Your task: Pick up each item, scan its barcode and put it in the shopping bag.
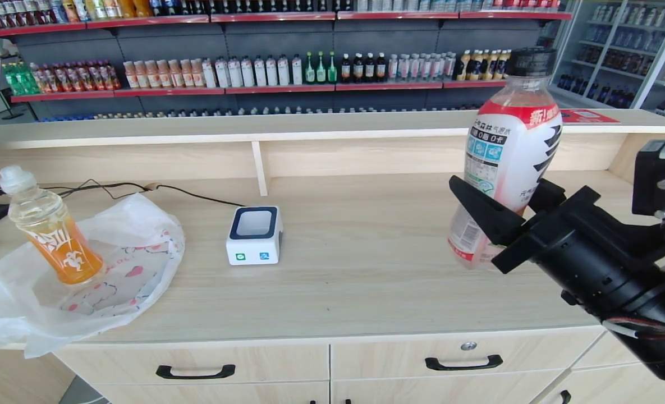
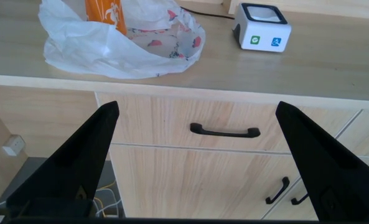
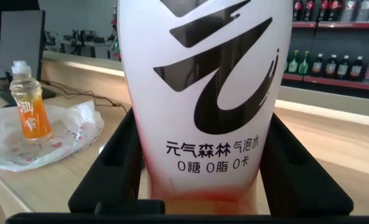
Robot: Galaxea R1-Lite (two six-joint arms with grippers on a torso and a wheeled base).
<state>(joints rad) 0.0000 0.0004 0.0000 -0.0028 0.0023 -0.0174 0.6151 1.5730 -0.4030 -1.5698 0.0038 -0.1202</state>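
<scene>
My right gripper (image 1: 512, 216) is shut on a pink drink bottle (image 1: 506, 151) with a white label and black cap, held upright above the right part of the counter; its label (image 3: 200, 106) sits between the fingers. The white barcode scanner (image 1: 253, 234) rests mid-counter, to the left of the held bottle. An orange drink bottle (image 1: 49, 227) stands tilted in the white shopping bag (image 1: 136, 264) at the counter's left end. My left gripper (image 2: 193, 162) hangs open below the counter edge, in front of the drawers, holding nothing.
A black cable (image 1: 141, 188) runs along the back of the counter (image 1: 366, 280) to the scanner. A raised wooden ledge (image 1: 310, 126) borders the far side, with drink shelves (image 1: 281, 73) behind. Drawers with black handles (image 2: 224, 131) lie under the counter.
</scene>
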